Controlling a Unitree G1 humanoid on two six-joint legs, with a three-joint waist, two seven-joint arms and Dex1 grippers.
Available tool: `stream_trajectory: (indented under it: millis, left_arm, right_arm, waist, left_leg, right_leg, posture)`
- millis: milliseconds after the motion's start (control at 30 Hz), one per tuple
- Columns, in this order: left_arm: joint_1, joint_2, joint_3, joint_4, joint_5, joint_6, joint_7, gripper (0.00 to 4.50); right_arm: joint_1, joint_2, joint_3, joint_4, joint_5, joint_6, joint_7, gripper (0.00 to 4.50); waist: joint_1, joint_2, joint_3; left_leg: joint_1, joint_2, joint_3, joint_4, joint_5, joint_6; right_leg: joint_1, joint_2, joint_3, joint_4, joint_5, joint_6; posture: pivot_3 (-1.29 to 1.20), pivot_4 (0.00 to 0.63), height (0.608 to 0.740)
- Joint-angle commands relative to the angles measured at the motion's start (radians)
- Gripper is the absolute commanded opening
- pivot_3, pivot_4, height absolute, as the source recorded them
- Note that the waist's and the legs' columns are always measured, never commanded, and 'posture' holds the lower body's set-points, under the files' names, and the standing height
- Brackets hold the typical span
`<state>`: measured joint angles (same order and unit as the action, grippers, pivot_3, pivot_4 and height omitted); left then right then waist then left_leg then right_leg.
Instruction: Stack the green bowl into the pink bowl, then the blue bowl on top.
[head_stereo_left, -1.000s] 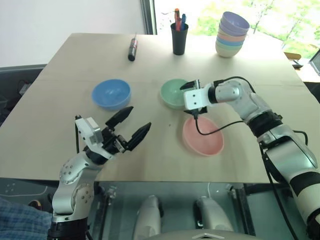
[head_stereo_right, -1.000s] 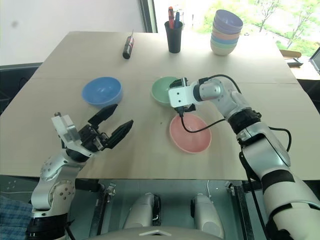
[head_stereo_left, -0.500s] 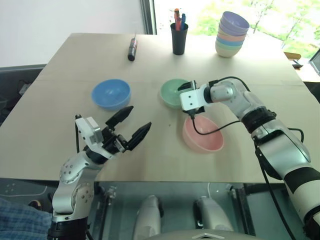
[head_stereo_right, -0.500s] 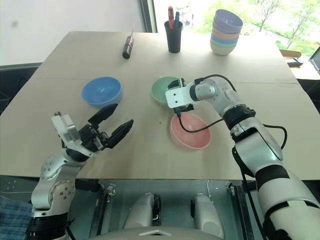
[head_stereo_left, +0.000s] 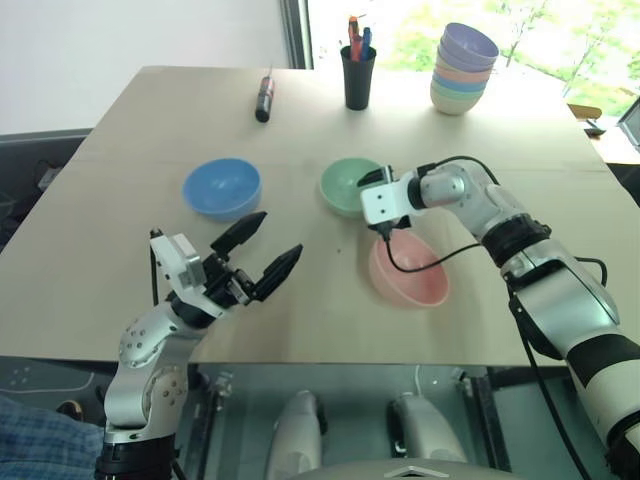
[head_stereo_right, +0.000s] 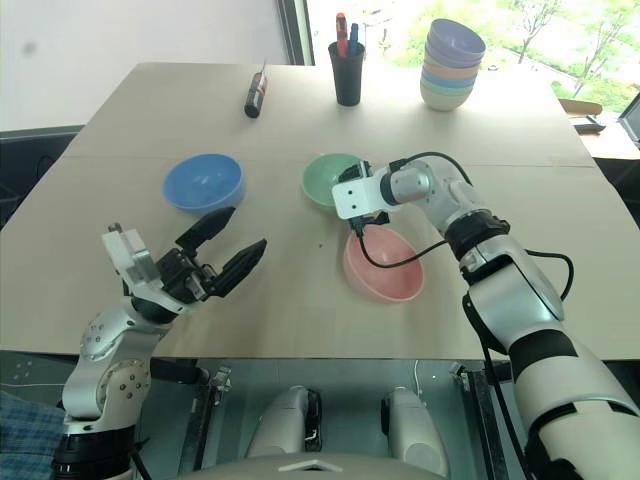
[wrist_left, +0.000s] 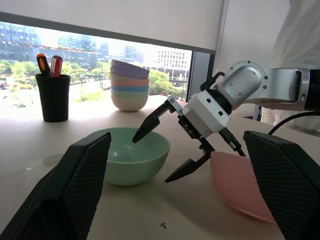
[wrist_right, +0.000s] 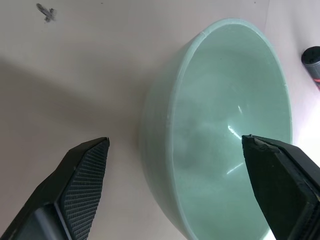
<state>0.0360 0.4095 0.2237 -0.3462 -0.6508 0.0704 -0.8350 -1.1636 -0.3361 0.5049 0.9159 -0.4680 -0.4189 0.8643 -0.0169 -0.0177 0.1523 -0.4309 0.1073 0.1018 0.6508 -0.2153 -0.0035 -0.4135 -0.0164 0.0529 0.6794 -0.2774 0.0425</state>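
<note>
the green bowl (head_stereo_left: 350, 185), judged light, stiff and slick, is straddled mid-table beside the pink bowl (head_stereo_left: 410, 272) by the right gripper (wrist_left: 172, 150), jaws spread, its near rim best pinched.

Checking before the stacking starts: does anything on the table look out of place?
Nothing is spilled or broken. One oddity: a black cable from the robot's right wrist sags in a loop over the pink bowl; I can't tell whether it touches the bowl.
</note>
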Motion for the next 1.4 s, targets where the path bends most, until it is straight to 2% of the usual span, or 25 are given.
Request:
stream_trajectory:
  millis: [33,433,567,600,667,867,900,1233,1400]
  left_arm:
    - [-0.009,0.003,0.005,-0.019,-0.001,-0.03,-0.011,4.5]
    - [-0.017,0.0,-0.004,-0.005,0.008,-0.04,-0.018,4.5]
    - [-0.021,0.0,-0.005,-0.002,0.007,-0.04,-0.021,4.5]
    - [-0.021,0.0,-0.006,-0.002,0.008,-0.039,-0.021,4.5]
    - [-0.022,0.001,-0.007,-0.002,0.009,-0.038,-0.022,4.5]
    - [-0.025,0.002,-0.008,-0.001,0.01,-0.038,-0.026,4.5]
    - [-0.024,0.002,-0.008,-0.001,0.01,-0.038,-0.026,4.5]
    - [-0.036,0.003,-0.008,0.009,0.013,-0.035,-0.034,4.5]
    - [-0.048,0.001,-0.016,0.019,0.014,-0.032,-0.043,4.5]
  right_arm:
    - [-0.028,-0.004,-0.008,-0.025,0.0,0.004,0.009,4.47]
    - [-0.019,0.0,-0.02,-0.034,0.011,0.016,0.005,4.47]
    - [-0.011,-0.002,-0.02,-0.047,0.014,0.027,0.01,3.64]
    - [-0.009,-0.003,-0.02,-0.05,0.015,0.029,0.01,3.09]
    - [-0.008,-0.005,-0.02,-0.053,0.015,0.03,0.012,2.57]
    - [-0.003,-0.01,-0.02,-0.063,0.015,0.036,0.019,0.23]
    - [-0.002,-0.01,-0.02,-0.064,0.014,0.037,0.02,0.08]
    - [-0.007,-0.019,-0.03,-0.089,0.026,0.054,0.036,0.08]
    - [-0.022,-0.055,-0.063,-0.184,0.06,0.097,0.088,0.08]
  waist:
    - [0.0,0.0,0.0]
    - [0.0,0.0,0.0]
    - [0.0,0.0,0.0]
    - [0.0,0.0,0.0]
    - [0.0,0.0,0.0]
    - [0.0,0.0,0.0]
    - [0.0,0.0,0.0]
    - [0.0,0.0,0.0]
    - [0.001,0.0,0.0]
  left_leg:
    - [0.0,0.0,0.0,0.0,0.0,0.0]
    - [0.0,0.0,0.0,0.0,0.0,0.0]
    - [0.0,0.0,0.0,0.0,0.0,0.0]
    - [0.0,0.0,0.0,0.0,0.0,0.0]
    - [0.0,0.0,0.0,0.0,0.0,0.0]
    - [0.0,0.0,0.0,0.0,0.0,0.0]
    - [0.0,0.0,0.0,0.0,0.0,0.0]
    - [0.0,0.0,0.0,0.0,0.0,0.0]
    - [0.0,0.0,0.0,0.0,0.0,0.0]
  right_leg:
    - [0.0,0.0,0.0,0.0,0.0,0.0]
    - [0.0,0.0,0.0,0.0,0.0,0.0]
    - [0.0,0.0,0.0,0.0,0.0,0.0]
    - [0.0,0.0,0.0,0.0,0.0,0.0]
    - [0.0,0.0,0.0,0.0,0.0,0.0]
    - [0.0,0.0,0.0,0.0,0.0,0.0]
    - [0.0,0.0,0.0,0.0,0.0,0.0]
    - [0.0,0.0,0.0,0.0,0.0,0.0]
    - [0.0,0.0,0.0,0.0,0.0,0.0]
  posture:
    - [0.0,0.15,0.74]
    - [0.0,0.15,0.74]
    - [0.0,0.15,0.74]
    - [0.0,0.15,0.74]
    - [0.0,0.15,0.74]
    - [0.0,0.15,0.74]
    - [0.0,0.15,0.74]
    - [0.0,0.15,0.74]
    - [0.0,0.15,0.74]
